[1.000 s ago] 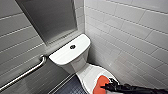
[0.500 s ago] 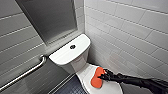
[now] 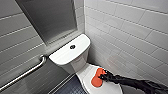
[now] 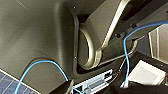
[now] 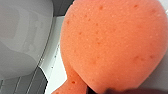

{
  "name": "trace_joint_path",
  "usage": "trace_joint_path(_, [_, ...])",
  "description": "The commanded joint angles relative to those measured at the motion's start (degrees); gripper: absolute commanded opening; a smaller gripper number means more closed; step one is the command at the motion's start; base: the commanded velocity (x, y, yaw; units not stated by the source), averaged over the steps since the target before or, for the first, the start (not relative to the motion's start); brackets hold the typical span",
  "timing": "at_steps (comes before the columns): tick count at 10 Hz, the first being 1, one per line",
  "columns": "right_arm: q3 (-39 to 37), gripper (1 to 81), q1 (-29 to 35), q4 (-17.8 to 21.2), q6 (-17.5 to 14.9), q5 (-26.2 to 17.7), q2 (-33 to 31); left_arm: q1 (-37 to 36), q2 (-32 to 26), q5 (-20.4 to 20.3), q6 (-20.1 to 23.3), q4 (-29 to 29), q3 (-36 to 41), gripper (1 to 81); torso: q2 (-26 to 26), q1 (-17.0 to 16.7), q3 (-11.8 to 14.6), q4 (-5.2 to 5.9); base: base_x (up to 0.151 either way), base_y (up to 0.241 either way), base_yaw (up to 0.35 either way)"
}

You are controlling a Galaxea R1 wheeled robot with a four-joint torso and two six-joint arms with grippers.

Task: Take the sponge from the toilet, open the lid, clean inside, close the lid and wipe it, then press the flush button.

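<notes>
Lying lower right on the closed lid (image 3: 85, 72) of one toilet (image 3: 67, 56), one orange-red, pitted, lobed sponge (image 3: 97, 79) is pinched in the right gripper (image 3: 104, 75) fingers; one flush button (image 3: 72, 46).

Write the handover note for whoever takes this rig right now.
Right gripper: at the sponge and touching it; grip closed on it.
Left gripper: state cannot be judged.
Things: the sponge lies on the closed lid of the toilet; the flush button sits in the tank top.
Done: unclear; the lid is down, and the bowl's inside is hidden.
Remaining: the flush at least; opening and cleaning inside may also be due.
</notes>
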Motion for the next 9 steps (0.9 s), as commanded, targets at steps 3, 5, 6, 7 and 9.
trace_joint_path(3, [14.54,1.0,-0.44,-0.51,1.70,-0.26,-10.33,0.44,0.12,5.38,0.30,-0.05,0.81,81.1,0.00,0.00,0.00,0.00,0.000,0.000,0.000])
trace_joint_path(5, [18.95,1.0,-3.78,-0.33,1.78,2.20,-16.24,0.44,0.29,5.38,0.30,-0.04,0.81,81.1,0.00,0.00,0.00,0.00,0.000,0.000,0.000])
trace_joint_path(6, [20.36,1.0,-5.45,-0.25,1.78,2.81,-18.51,0.45,0.20,5.38,0.30,-0.05,0.81,81.1,0.00,0.00,0.00,0.00,0.000,0.000,0.000])
trace_joint_path(7, [21.32,1.0,-7.21,-0.33,1.78,3.95,-20.28,0.53,0.20,5.46,0.30,-0.05,0.81,81.1,0.00,0.00,0.00,0.00,0.000,0.000,0.000])
trace_joint_path(9, [22.03,1.0,-11.07,-0.33,1.69,7.29,-23.36,0.61,0.29,5.38,0.30,0.04,0.81,81.1,0.00,0.00,0.00,0.00,0.000,0.000,0.000])
